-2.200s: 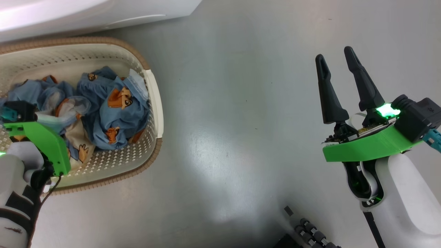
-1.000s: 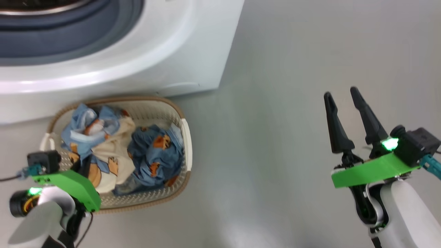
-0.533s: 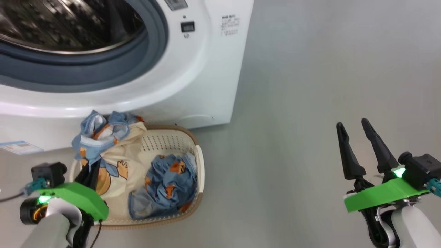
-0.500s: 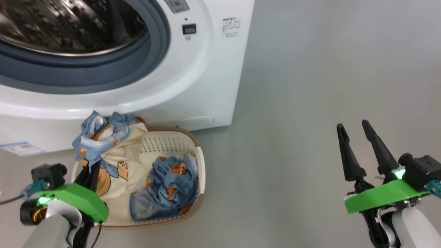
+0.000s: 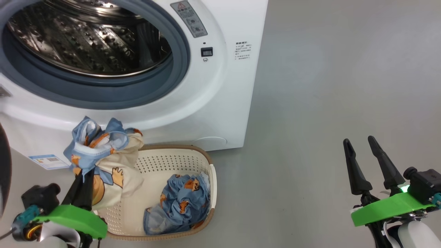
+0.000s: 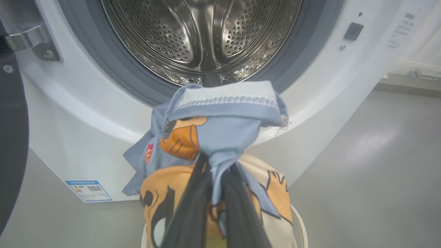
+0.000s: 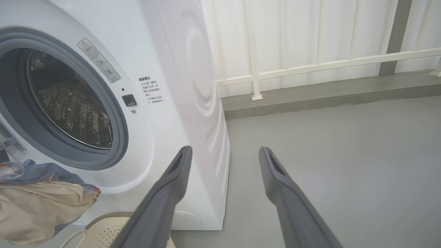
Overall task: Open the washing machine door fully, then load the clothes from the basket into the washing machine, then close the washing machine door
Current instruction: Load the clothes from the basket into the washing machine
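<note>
My left gripper (image 5: 82, 179): pinching one garment (image 5: 103, 155), held above the basket (image 5: 212, 182), just before the washing machine (image 5: 220, 103).
Second garment (image 5: 182, 203): in basket.
Washing machine door (image 6: 12, 137): open, at left.
My right gripper (image 5: 359, 140): spread, empty, over the floor (image 5: 327, 86).

Long dark tapered fingers (image 5: 355, 170), bright green wrist plates (image 5: 389, 208), white forearm (image 5: 415, 237), glowing green light (image 5: 404, 188), seemingly teal connector (image 5: 26, 212)

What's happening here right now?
The left end effector is shut on a garment, holding it above the basket in front of the washer, below its open drum. A second garment lies in the basket. The right end effector is open and empty over the floor.
</note>
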Tool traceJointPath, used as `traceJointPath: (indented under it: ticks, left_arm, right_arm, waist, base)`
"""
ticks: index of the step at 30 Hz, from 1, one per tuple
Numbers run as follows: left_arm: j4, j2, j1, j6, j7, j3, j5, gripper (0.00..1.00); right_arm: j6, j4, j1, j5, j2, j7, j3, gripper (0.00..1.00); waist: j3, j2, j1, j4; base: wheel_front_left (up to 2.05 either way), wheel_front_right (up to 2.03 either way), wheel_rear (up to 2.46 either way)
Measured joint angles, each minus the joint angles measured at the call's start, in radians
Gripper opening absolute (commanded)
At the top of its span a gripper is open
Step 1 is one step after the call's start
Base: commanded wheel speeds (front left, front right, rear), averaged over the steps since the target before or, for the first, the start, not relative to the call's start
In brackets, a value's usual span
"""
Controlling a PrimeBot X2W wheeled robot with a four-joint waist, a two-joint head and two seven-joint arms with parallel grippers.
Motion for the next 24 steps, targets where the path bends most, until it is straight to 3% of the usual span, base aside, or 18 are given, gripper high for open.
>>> traceJointPath:
  ticks: [14, 24]
  left_arm:
    - [-0.344, -0.073, 0.213, 0.018, 0.0, 0.199, 0.144, 0.0]
    - [-0.471, -0.132, 0.279, 0.011, -0.003, 0.281, 0.195, 0.0]
  right_arm:
    - [0.0, -0.004, 0.026, 0.0, -0.01, 0.0, -0.025, 1.0]
    - [0.0, -0.013, 0.033, 0.0, -0.013, 0.0, -0.045, 1.0]
  waist:
    - [-0.03, 0.0, 0.0, 0.013]
    - [-0.015, 0.0, 0.0, 0.023]
  base:
    - [0.0, 0.0, 0.0]
    - [0.0, 0.0, 0.0]
